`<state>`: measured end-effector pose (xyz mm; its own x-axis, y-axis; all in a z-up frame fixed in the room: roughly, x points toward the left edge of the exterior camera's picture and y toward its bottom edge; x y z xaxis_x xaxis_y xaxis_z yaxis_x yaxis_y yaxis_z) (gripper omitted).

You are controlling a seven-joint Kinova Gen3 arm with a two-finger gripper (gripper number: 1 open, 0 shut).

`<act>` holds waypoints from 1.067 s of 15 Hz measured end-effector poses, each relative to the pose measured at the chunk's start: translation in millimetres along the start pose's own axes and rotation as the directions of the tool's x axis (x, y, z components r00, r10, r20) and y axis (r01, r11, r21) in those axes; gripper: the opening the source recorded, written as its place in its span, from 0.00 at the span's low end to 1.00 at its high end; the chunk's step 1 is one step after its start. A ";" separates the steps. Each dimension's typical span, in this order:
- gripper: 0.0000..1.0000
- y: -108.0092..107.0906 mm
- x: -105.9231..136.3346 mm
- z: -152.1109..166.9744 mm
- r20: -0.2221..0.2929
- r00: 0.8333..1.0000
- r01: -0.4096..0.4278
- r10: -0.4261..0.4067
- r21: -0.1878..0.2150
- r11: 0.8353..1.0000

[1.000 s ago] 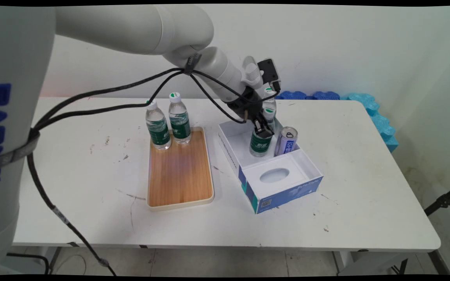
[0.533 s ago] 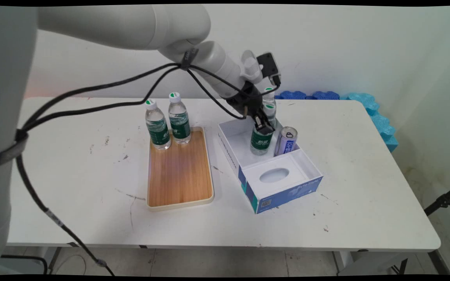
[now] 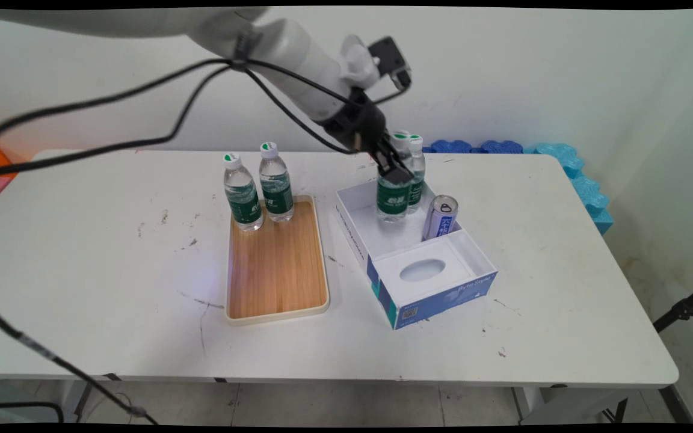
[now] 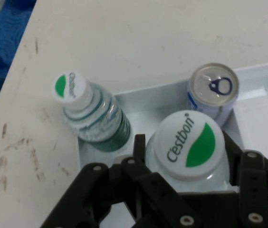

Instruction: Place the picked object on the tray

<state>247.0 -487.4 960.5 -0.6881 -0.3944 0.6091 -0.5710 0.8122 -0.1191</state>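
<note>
White table (image 3: 539,252): hand (image 3: 396,170) grips a bottle (image 3: 392,195) over the box (image 3: 355,240) (second bottle (image 3: 417,174) and can (image 3: 440,218) just beside).

The end effector (image 3: 396,170) is clamped around the neck of a clear water bottle (image 3: 392,198) with a green label and a white cap with a green leaf mark - it's upright, lifted up off the floor of the open blue-and-white box (image 3: 437,288). Just beside it sit a 2nd matching bottle (image 3: 417,174) and a tilted silver can (image 3: 440,218) - both in the box's back compartment.
</note>
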 end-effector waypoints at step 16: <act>0.00 -9.3 -102.9 -92.6 0.004 0.997 0.079 -0.079 0.029 0.996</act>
<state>364.5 -414.6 971.6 -0.6428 -0.4588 0.6135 -0.6359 0.7661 -0.0934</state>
